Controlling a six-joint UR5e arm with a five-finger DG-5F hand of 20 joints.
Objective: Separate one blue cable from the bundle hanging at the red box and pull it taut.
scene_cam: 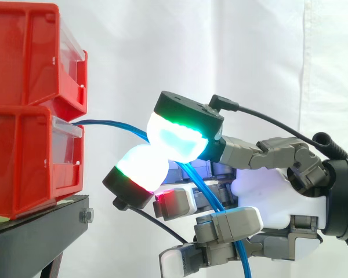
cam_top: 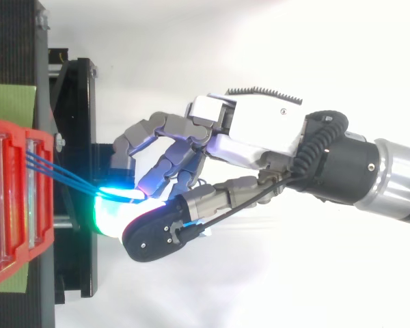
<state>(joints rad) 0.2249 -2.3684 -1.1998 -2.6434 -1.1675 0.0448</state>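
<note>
Two red bins point(scene_cam: 23, 162) are stacked on the black stand point(scene_cam: 37, 231) at the left. A thin bundle of blue cables point(scene_cam: 113, 123) leaves the front of the lower bin and runs right, nearly level. My hand point(scene_cam: 267, 191) reaches in from the right, and two glowing fingertips point(scene_cam: 177, 139) meet on the cables close to the bin, one above and one below. Past that pinch the blue strands drop steeply through my hand to the bottom edge. From above, up to 3 blue cables point(cam_top: 61, 174) run from the red bin point(cam_top: 14, 205) into the green-lit pads of my hand point(cam_top: 260, 137). How many strands are pinched is hidden.
The black stand point(cam_top: 75, 102) juts out under the bins toward my hand, with a green mat point(cam_top: 10, 102) on its top. A white curtain point(scene_cam: 249, 52) hangs behind. The other fingers are curled lower, beside the hanging strands.
</note>
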